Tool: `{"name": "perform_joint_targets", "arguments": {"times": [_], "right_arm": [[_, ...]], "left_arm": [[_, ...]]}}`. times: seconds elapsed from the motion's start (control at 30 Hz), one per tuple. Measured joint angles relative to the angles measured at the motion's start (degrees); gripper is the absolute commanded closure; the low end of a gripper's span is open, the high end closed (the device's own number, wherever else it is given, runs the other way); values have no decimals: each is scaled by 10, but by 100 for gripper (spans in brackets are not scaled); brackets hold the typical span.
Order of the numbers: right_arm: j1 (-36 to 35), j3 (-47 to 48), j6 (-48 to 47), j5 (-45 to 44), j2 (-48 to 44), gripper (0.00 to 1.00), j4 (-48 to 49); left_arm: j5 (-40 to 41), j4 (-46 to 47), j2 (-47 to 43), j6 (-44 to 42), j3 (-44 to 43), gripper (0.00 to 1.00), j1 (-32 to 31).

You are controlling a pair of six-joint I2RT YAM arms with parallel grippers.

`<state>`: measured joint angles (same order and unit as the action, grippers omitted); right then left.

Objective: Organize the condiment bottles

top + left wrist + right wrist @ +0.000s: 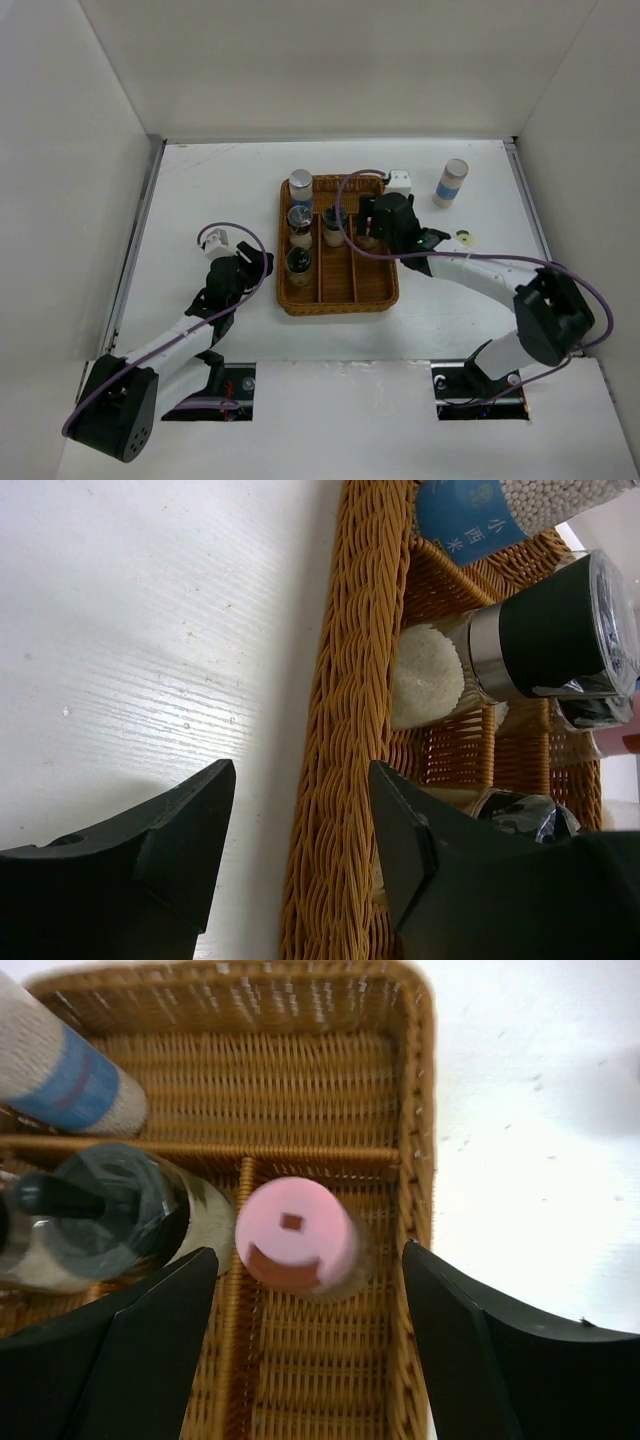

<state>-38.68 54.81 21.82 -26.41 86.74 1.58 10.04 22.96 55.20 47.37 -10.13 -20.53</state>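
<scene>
1. Walls of white stand round the table (200,190) on three sides. Lots of bare table lies to the left and right of the wicker tray (340,306).
2. Down low by the tray's left wall sits the left gripper (300,770). Its fingers are part open and hold nothing, and the woven rim shows between them.
3. Over the tray's right lane hangs the right gripper (309,1250). Its fingers are spread, one on each side of the pink-capped bottle (295,1228), with a gap on both sides.
4. Thin woven walls cut the tray into long lanes.
5. Three bottles stand in a row along the tray's left side. At the far end is a silver-topped bottle (300,186) with a blue label. Nearer come two dark-capped jars (299,218) of clear glass, and one holds white grains.
6. In the middle lane stands a lone jar (332,228).
7. The pink-capped bottle stands upright in the right lane, just beside the lane wall.
8. Out on the table, well apart from the tray and near the far right corner, stands a cream-capped bottle (451,183) with a blue and white label.
</scene>
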Motion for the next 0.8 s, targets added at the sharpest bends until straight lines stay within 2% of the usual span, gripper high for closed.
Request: {"name": "perform_joint_targets", "arguments": {"times": [0.17, 0.33, 0.47, 0.67, 0.8], "right_arm": [[32, -50, 0, -4, -152, 25, 0], [137, -85, 9, -43, -269, 21, -26], [214, -103, 25, -74, -260, 16, -83], [236, -118, 36, -82, -195, 20, -131], [251, -118, 39, -79, -170, 27, -131]], "left_arm": [[-2, 0, -6, 0, 0, 46, 0], [-2, 0, -12, 0, 0, 46, -6], [-5, 0, -24, 0, 0, 46, -14], [-11, -1, -46, 0, 1, 46, -17], [-13, -2, -49, 0, 8, 46, -20]]}}
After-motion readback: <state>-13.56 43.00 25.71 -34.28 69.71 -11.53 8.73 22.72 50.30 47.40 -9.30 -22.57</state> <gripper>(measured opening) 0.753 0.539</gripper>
